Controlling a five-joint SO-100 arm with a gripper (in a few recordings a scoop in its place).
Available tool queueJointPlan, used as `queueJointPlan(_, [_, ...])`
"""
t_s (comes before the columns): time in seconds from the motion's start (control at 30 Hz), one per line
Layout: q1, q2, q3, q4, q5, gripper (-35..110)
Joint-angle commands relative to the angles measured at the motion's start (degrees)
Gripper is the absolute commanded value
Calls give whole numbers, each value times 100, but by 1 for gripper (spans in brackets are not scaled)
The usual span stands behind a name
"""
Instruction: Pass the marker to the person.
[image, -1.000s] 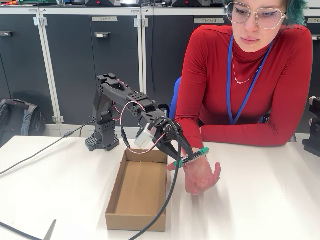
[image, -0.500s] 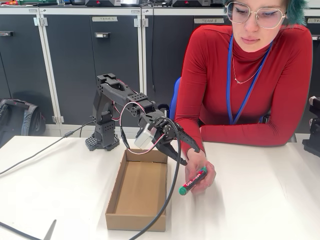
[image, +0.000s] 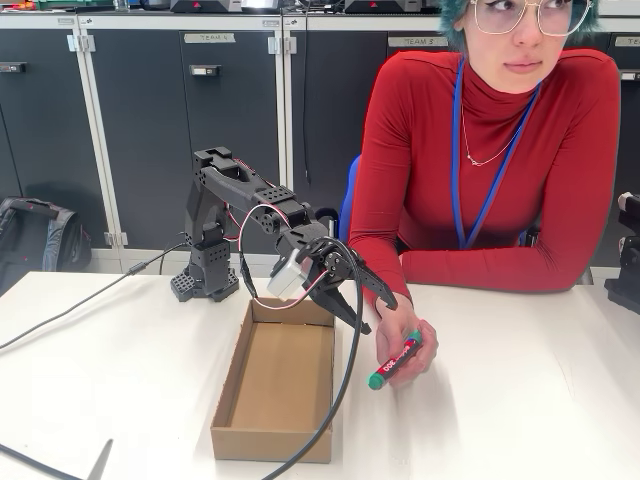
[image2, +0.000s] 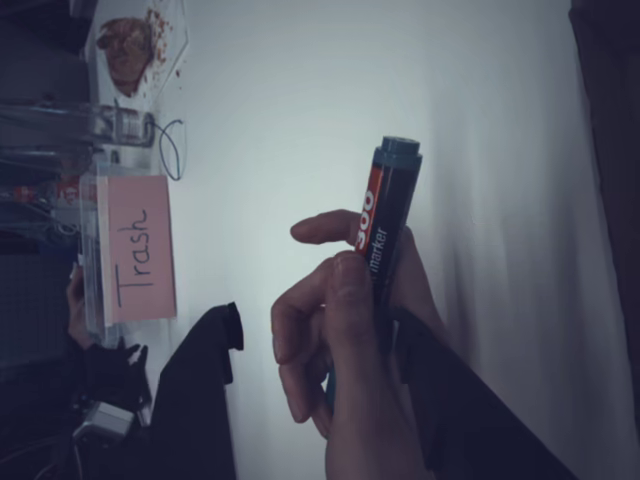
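Marker (image: 394, 360) sits in the person's hand (image: 402, 352) on the worktop (image: 520, 400), right of the cardboard box (image: 278, 385); the gripper (image: 378, 310) fingers gape empty above. Handover looks done; backing straight away avoids the wrist.

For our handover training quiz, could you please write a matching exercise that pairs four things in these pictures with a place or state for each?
Things:
1. marker
2. gripper
3. cardboard box
4. pink Trash label

Places or states:
A. lying open-topped on the table, nothing inside it
B. held in the person's hand
C. fixed to a clear container at the table's edge in the wrist view
D. open, holding nothing, just above the hand

Pairs: 1-B, 2-D, 3-A, 4-C
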Motion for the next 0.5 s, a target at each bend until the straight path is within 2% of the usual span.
queueJointPlan(0.0, [79, 202, -308, 9, -44, 30])
queueJointPlan(0.47, [70, 316, -264, 35, -88, 30])
